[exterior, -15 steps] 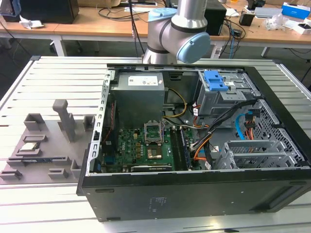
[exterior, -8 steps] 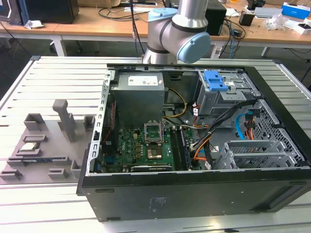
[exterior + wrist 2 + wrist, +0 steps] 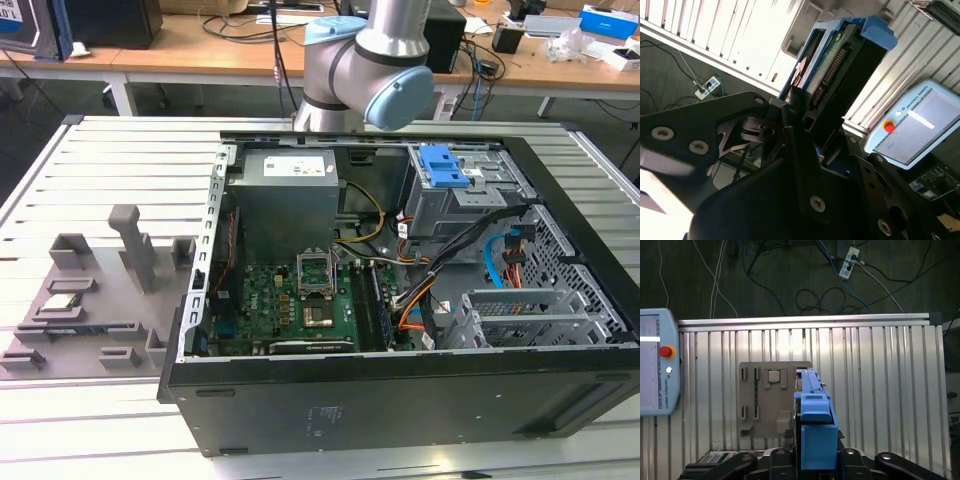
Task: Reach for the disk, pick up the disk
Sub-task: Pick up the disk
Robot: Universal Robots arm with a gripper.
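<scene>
1. The gripper (image 3: 815,462) was clamped on the disk (image 3: 815,432). In both wrist views its black fingers (image 3: 782,460) pressed against the two flat sides.
2. The disk was held on edge in the air, well above the slotted metal table (image 3: 880,390). It touched nothing but the fingers.
3. In the second wrist view the disk (image 3: 840,60) showed a blue bracket round its edges and a row of connector pins along one narrow side. The fingers (image 3: 799,145) gripped the end nearer the camera.
4. Under the disk in the first wrist view, a grey holder plate (image 3: 765,410) lay flat on the table. A small silver chip (image 3: 773,376) sat in one of its pockets.
5. A control tablet (image 3: 652,365) with a red button (image 3: 666,350) lay at the table's edge, well apart from the plate.
6. In the exterior view the arm (image 3: 370,70) stood behind an open computer case (image 3: 400,400) lying on its side on the table.
7. The holder plate (image 3: 90,320) was just beside the case, on the exterior view's left, with the chip (image 3: 62,303) on it.
8. Inside the case were a green circuit board (image 3: 290,300) and a grey drive cage (image 3: 470,200) topped by a blue latch (image 3: 443,165).
9. A power strip (image 3: 848,262) and loose cables lay on the floor beyond the table.
</scene>
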